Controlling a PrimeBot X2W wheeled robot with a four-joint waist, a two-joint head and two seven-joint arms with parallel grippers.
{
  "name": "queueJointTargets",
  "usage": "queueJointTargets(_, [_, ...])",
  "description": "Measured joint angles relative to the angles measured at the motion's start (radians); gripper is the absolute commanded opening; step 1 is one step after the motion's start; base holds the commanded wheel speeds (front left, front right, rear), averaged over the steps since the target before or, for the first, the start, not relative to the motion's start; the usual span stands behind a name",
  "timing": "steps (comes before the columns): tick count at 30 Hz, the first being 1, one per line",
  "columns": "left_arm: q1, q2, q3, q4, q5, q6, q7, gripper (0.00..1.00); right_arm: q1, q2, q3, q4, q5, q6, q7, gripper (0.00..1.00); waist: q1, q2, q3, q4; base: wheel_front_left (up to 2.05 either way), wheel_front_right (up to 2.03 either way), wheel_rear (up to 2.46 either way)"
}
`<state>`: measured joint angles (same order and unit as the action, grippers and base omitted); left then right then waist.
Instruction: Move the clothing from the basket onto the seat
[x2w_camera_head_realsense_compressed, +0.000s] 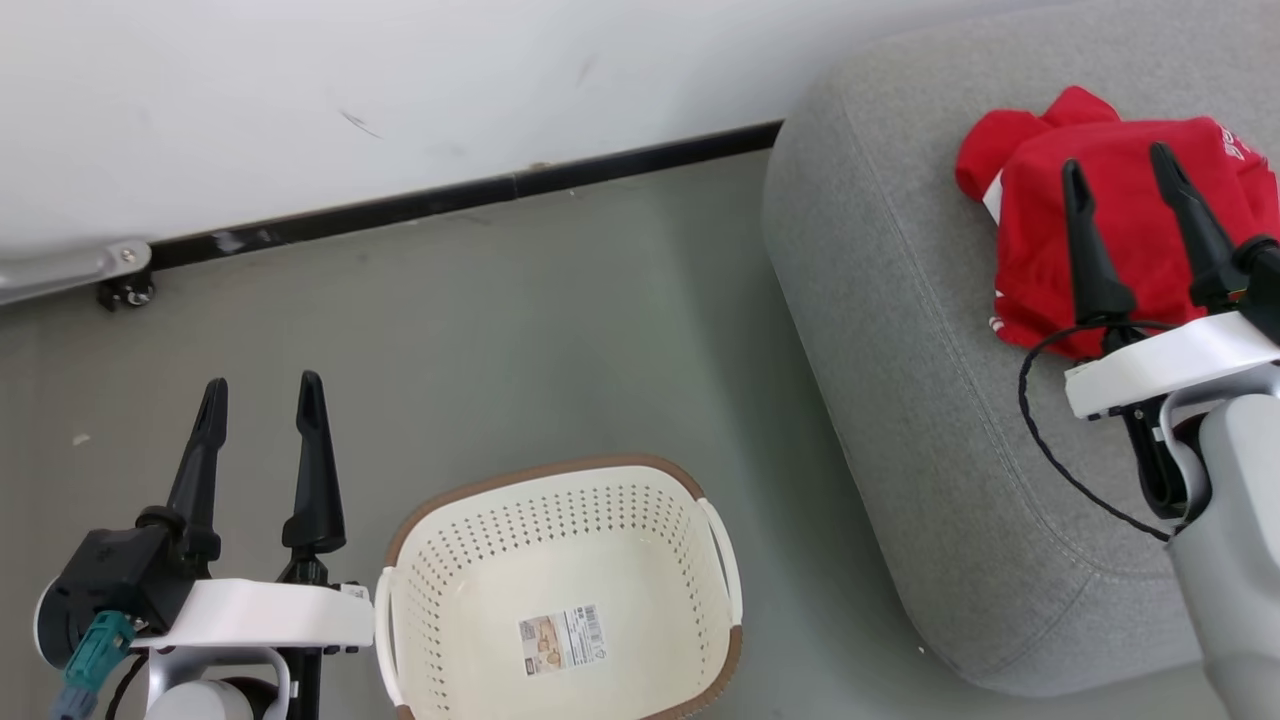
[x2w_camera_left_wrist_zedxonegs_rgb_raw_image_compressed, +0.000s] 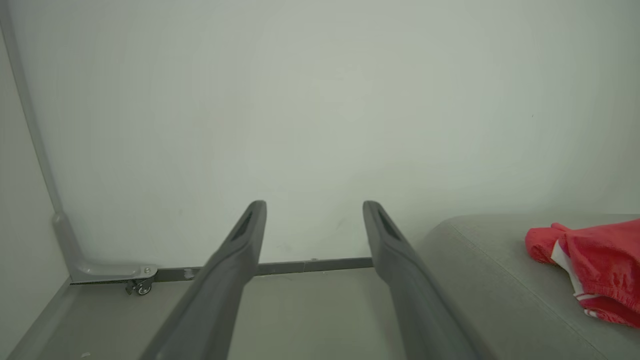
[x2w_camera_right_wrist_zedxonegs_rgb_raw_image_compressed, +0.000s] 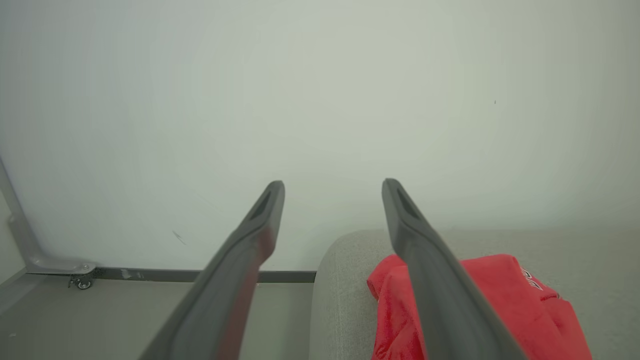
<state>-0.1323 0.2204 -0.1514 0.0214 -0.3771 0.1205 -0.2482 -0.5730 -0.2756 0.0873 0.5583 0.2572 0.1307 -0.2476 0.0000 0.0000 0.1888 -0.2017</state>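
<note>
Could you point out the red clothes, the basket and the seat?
clothing (x2w_camera_head_realsense_compressed: 1140, 215), head view, middle of the red heap
basket (x2w_camera_head_realsense_compressed: 560, 520), head view, perforated far wall
seat (x2w_camera_head_realsense_compressed: 900, 330), head view, bare grey top

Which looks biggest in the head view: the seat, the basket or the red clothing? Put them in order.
1. Seat, by far.
2. Basket, though the picture's bottom edge cuts it off.
3. Clothing, partly behind the right hand.

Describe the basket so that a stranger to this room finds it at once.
Find the big grey seat with the red clothing on it. On the floor to its left, between it and the robot's left claw, stands the basket. It alone is oval, cream-white and perforated, with a brown rim and a sticker inside.
</note>
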Motion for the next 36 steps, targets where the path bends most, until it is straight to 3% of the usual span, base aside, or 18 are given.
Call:
queueJointTargets(24, [0.091, -0.053, -0.008, 0.101, 0.01, -0.001, 0.0, 1.0, 0.279, 0.183, -0.082, -0.173, -0.068, 0.0, 0.0, 1.0, 0.0, 0.0, -0.146, 0.125, 0.0, 0.0, 0.0])
queueJointTargets(36, [0.112, -0.074, -0.03, 0.118, 0.031, -0.017, 0.0, 1.0, 0.439, 0.214, -0.11, -0.206, -0.104, 0.0, 0.0, 1.0, 0.0, 0.0, -0.196, 0.17, 0.0, 0.0, 0.0])
